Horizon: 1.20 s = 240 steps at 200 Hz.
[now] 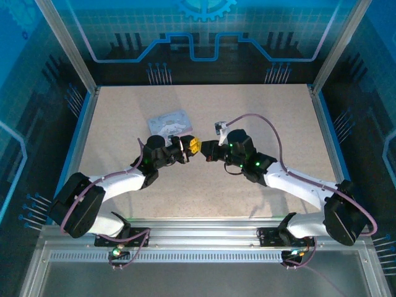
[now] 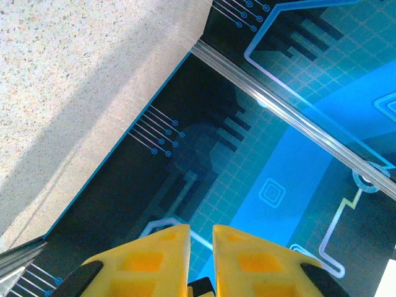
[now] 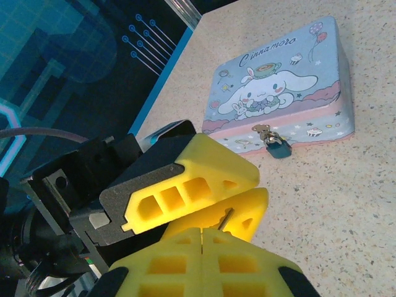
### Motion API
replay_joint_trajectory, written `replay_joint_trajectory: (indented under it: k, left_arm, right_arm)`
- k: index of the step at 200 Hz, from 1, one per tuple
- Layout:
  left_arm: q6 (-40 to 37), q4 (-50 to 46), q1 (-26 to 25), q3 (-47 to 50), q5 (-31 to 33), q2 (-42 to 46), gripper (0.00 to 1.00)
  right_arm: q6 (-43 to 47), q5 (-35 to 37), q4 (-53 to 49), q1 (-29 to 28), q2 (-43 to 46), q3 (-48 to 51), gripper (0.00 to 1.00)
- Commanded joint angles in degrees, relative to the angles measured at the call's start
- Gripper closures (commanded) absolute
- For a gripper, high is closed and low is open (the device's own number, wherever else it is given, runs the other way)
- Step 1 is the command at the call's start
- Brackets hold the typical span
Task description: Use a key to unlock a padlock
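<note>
padlock [image 3: 278,148] against the tin's [image 3: 281,74] near side, at 1 o'clock from the right gripper [image 3: 202,234], body hanging toward 5 o'clock. right fingers pressed together on a thin sliver, likely the key [image 3: 227,218]. left gripper [image 1: 193,146] tip to tip with it, nearer the tin, slim gap between fingers; cannot tell if gripping. both forearms low, angled inward.

The table [image 1: 260,124] has a pale beige top with fine dark speckles and a blue strip along its left and right sides. One tin box [image 1: 170,122] lies flat on it, lid up, in the far half and a little left of the middle. The tin is pastel blue with a pink lower band and a white cartoon dog on the lid. A small dark padlock [image 3: 278,148] hangs at the clasp on its side wall, low against the table top.
</note>
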<state>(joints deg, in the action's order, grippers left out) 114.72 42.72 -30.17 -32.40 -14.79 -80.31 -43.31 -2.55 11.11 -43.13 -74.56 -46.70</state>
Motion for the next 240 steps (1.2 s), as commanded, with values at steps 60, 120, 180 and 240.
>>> replay_joint_trajectory:
  k: [60, 120, 180, 240]
  left_arm:
    - [-4.5, 4.0, -0.4, 0.4, 1.1, -0.4, 1.0]
    - [-45.5, -8.3, -0.7, -9.8, 1.3, 7.7, 1.0]
    - [-70.8, -5.4, -1.7, -11.8, -3.9, 12.1, 1.0]
    - [-70.1, 3.3, -1.7, -10.7, -5.8, 10.2, 1.0]
  right_arm:
    - [-0.8, 0.1, -0.2, 0.0, 0.5, -0.4, 1.0]
    - [-3.4, -10.7, 6.6, 6.3, 6.0, 6.0, 0.69]
    - [-8.9, -23.2, 26.9, 10.6, 7.9, 10.7, 0.5]
    - [-10.1, -24.3, 30.6, 10.5, 8.2, 7.2, 0.43]
